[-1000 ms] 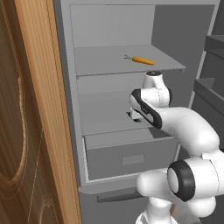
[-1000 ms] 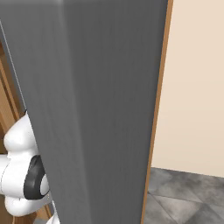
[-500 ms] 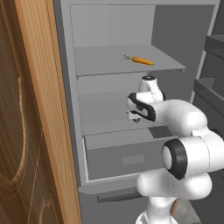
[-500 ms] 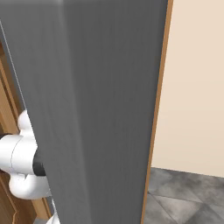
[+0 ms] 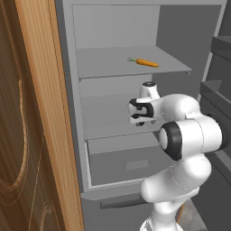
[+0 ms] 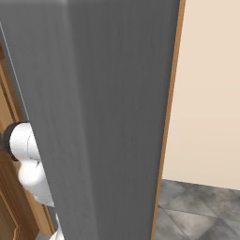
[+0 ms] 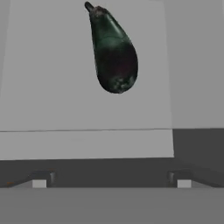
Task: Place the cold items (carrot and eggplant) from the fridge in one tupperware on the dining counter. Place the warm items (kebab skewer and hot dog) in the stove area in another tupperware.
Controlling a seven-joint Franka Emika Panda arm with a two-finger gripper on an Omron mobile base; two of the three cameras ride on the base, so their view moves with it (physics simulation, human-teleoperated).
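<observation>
Arm swung nearer shelf; one carrot (image 5: 146, 62), one eggplant (image 7: 113, 50).

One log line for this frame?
phase: reach into fridge | gripper: open, empty | ahead: eggplant on shelf | carrot on upper shelf

Kitchen: open fridge (image 5: 135, 90), wooden cabinetry (image 5: 27, 135)

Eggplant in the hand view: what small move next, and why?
Probably ease the hand forward toward the eggplant. The fingers stand wide apart and empty, and the eggplant lies ahead on the fridge shelf, roughly centred between them but not yet within them.
</observation>
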